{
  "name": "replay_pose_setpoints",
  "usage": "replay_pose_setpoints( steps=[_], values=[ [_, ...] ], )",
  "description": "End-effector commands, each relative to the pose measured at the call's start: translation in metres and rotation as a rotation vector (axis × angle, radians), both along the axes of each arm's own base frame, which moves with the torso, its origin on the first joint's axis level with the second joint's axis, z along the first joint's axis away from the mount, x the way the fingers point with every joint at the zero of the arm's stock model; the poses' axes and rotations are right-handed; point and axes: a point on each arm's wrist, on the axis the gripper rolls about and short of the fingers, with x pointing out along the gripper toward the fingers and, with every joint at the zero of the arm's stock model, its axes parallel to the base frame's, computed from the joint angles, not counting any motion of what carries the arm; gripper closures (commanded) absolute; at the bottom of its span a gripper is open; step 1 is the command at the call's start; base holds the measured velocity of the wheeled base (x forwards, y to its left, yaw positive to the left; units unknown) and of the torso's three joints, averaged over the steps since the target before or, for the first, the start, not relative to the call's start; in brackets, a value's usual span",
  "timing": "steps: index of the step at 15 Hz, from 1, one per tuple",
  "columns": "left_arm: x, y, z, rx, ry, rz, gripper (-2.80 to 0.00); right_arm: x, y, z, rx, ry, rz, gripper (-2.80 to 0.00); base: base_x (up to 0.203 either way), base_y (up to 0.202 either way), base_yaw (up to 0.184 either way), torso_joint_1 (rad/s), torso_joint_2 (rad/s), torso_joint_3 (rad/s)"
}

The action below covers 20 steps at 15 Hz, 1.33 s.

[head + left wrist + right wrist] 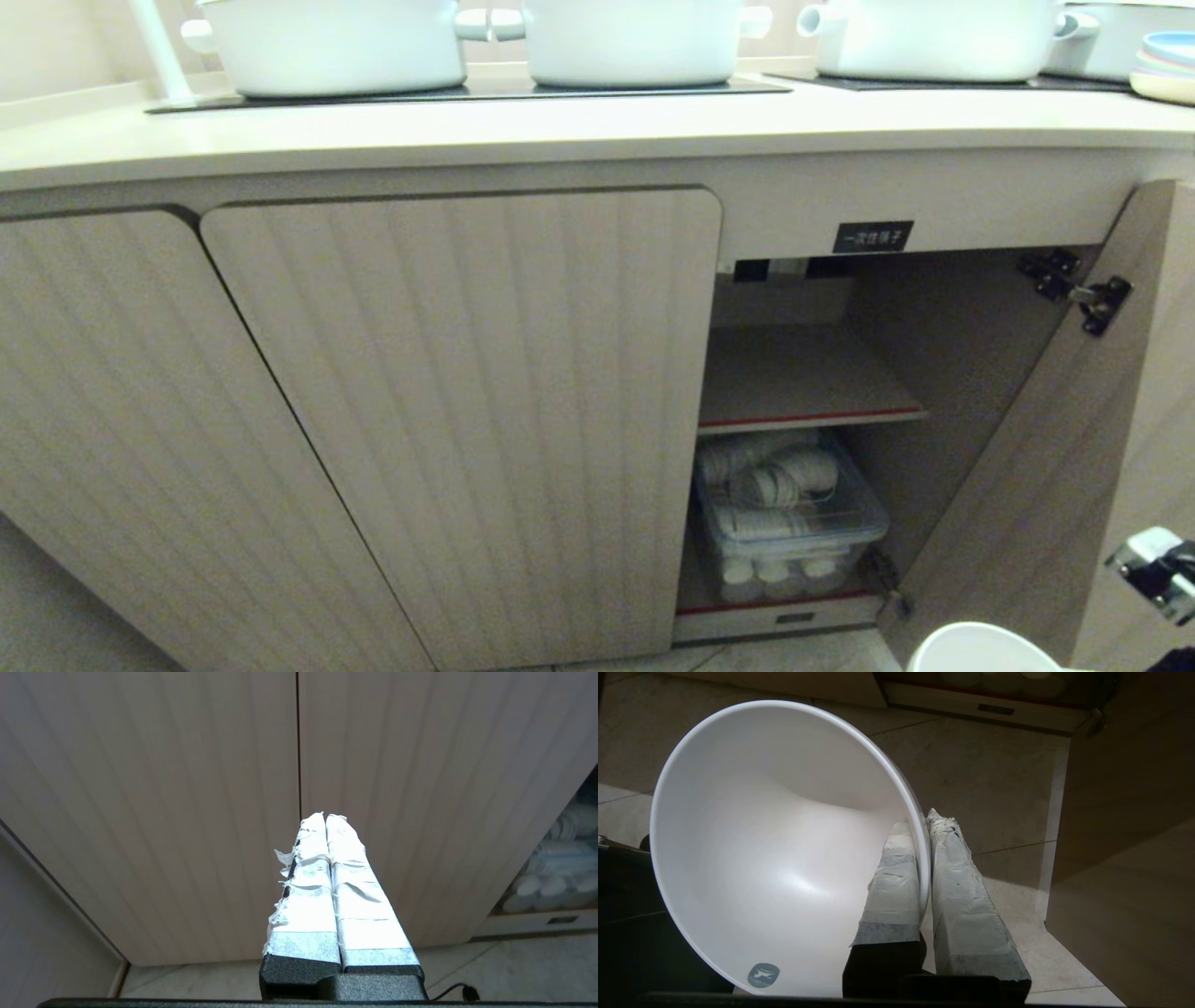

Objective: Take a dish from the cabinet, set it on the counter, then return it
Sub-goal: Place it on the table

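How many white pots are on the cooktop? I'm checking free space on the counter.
3: one at the left, one in the middle, one toward the right. A fourth vessel is cut off at the far right.

White dish (775, 858); beige fluted cabinet (1046, 485); cream counter (560, 126).

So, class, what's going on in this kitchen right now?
The robot's right tool is shut on the rim of a white bowl, one finger inside and one outside, holding it low above the tiled floor in front of the open cabinet. The counter above carries only big white pots and some plates, so the bowl is not set there. The left tool is shut and idle, facing the closed doors.
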Motion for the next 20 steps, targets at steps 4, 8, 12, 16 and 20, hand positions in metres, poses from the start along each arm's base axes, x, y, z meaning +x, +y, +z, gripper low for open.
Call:
replay_pose_setpoints(
  steps=[4,8,12,16,20],
  values=[
    [0.0000,0.0000,0.0000,0.000,-0.001,0.000,0.00,-0.0002,0.0000,-0.0010,-0.001,0.005,0.000,0.00,0.000,0.000,0.000,0.114,-0.36,-0.309],
    [0.0000,0.0000,0.0000,0.000,-0.001,0.000,0.00,-0.0005,-0.0001,-0.0013,-0.002,0.005,-0.001,0.00,0.000,0.000,0.000,0.150,-0.51,-0.303],
    [0.0000,0.0000,-0.0001,0.000,0.001,0.000,0.00,-0.0007,-0.0002,-0.0016,-0.004,0.006,0.000,0.00,0.000,0.000,0.000,0.174,-0.48,-0.293],
    [0.0000,0.0000,0.0000,0.000,0.000,0.000,0.00,0.0000,0.0001,-0.0010,-0.003,0.004,0.001,0.00,0.000,0.000,0.000,0.198,-0.49,-0.291],
    [0.0000,0.0000,0.0000,0.000,0.000,0.000,0.00,0.0017,0.0006,-0.0009,-0.003,-0.004,0.002,0.00,0.000,0.000,0.000,0.216,-0.51,-0.283]
  ],
)
